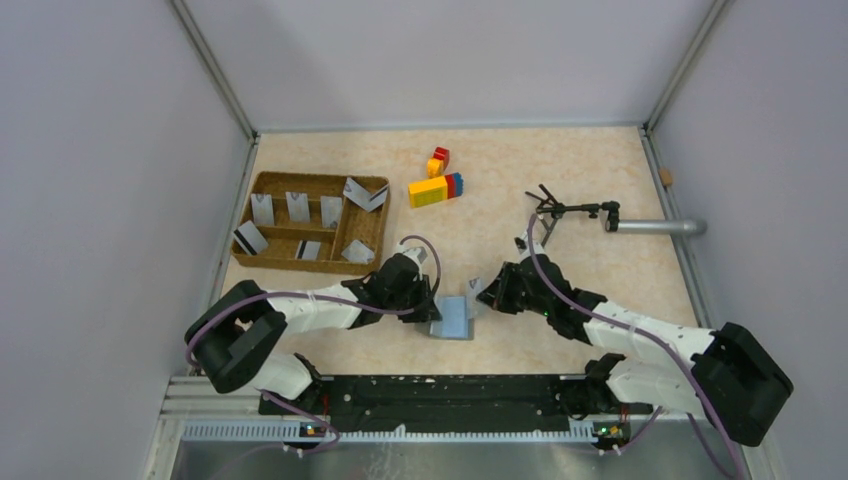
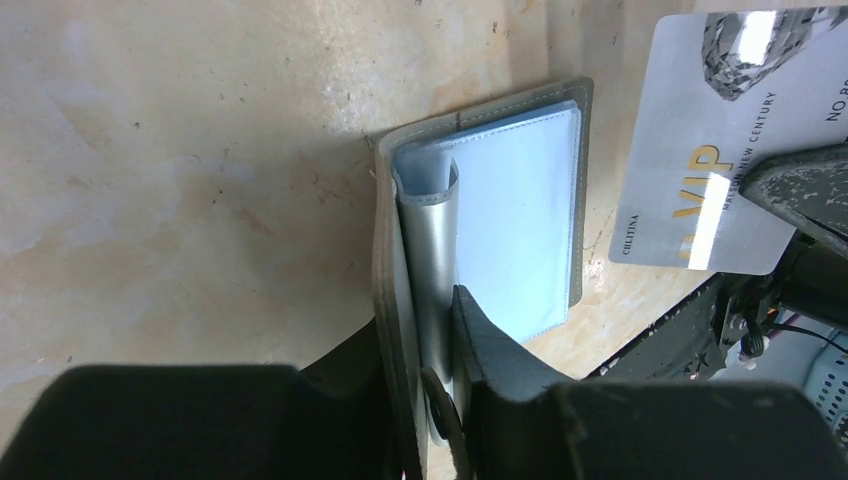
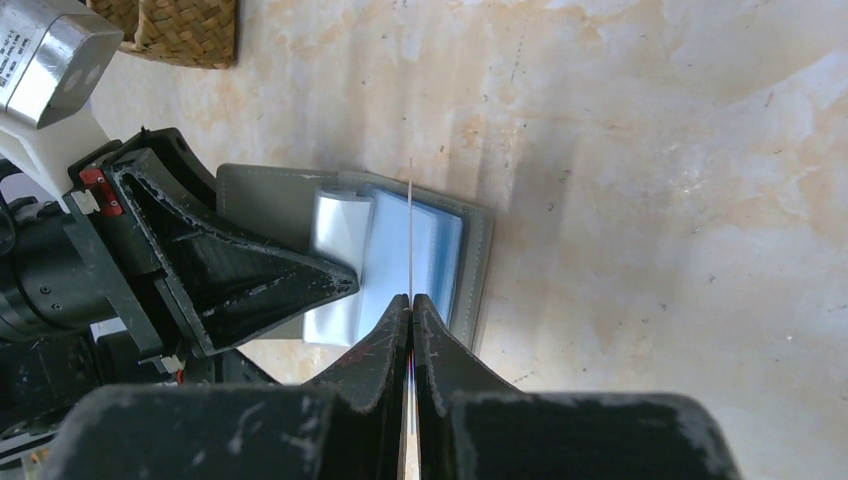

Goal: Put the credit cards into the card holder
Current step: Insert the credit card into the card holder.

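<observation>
Right gripper [image 3: 411,300] around edge-on credit card [image 3: 411,225]

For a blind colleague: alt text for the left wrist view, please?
The left hand clamps one side of the open card holder on a beige table, blue-grey panels showing. At upper right, the right hand holds a silver VIP credit card.

In the top view, a brown wicker compartment tray [image 1: 300,177] sits left of centre. Right of it lies a yellow-blue-red brick stack [image 1: 435,190], with a smaller red-yellow stack [image 1: 438,160] above. A metal tube [image 1: 660,227] lies at the right.
</observation>
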Controlling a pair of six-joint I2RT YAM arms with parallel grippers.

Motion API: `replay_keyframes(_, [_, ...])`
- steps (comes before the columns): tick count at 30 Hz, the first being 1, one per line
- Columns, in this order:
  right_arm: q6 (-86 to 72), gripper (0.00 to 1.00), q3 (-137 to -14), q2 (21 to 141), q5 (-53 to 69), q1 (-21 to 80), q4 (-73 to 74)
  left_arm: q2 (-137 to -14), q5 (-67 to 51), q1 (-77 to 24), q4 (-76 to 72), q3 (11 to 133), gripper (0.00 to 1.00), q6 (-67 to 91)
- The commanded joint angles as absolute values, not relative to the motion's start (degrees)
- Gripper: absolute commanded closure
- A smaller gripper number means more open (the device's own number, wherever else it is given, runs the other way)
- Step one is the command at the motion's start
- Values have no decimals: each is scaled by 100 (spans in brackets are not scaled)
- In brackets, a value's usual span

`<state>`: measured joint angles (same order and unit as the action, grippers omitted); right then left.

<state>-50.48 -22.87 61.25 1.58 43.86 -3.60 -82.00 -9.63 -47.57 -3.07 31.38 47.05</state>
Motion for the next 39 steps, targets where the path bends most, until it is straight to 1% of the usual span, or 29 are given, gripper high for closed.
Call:
replay_keyframes(1, [-5115, 100, -2254, 6286, 281, 4486, -935, -8104, -993, -4765, -456, 3024, 78, 4763])
replay_keyframes(12, [-5099, 100, -2176, 6487, 30, 4491, -871, -8104, -999, -4764, -457, 3010, 80, 4776])
replay_keyframes(24, [-5165, 100, -2106, 6764, 88, 4491, -1067, -8068, -993, -4766, -448, 2998, 81, 4774])
replay_keyframes(32, [-5357, 100, -1977, 6963, 447, 4491, -1657, -8104, -1106, -4765, -738, 2882, 82, 4782])
replay_keyframes(37, [-5514, 100, -1930, 6982, 695, 4518, -2013, -8058, -1184, -4755, -963, 2777, 80, 4768])
replay_keyframes(39, [-5556, 100, -1950, 6960, 735, 4551, -2082, -8028, -1210, -4755, -1040, 2729, 76, 4758])
